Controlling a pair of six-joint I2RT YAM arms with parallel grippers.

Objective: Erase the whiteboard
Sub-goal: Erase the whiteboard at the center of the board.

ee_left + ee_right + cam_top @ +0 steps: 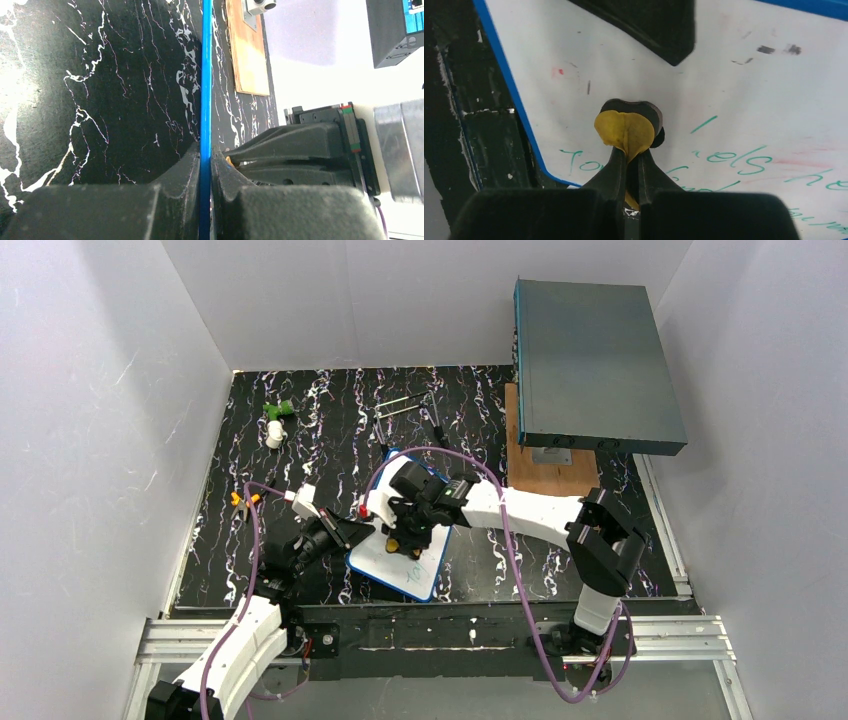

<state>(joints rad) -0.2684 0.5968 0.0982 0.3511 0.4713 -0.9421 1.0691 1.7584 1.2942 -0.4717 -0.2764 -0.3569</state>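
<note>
Whiteboard [415, 565] — top view: likely light, stiff and slick-faced, it is held askew above the black marbled counter [300, 440], white walls [100, 440] close round | left wrist: left tool [205, 155] pinches its blue frame edge, a sound hold | right wrist: right tool [631, 160] clamps a yellow pad [624, 130] at the board face, green writing [739, 160] beside.

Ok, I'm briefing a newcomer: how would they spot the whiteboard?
Above the black marbled table, look near its front edge, around the middle. The whiteboard is the white panel with a blue frame and green writing, unlike the big grey box at back right.
</note>
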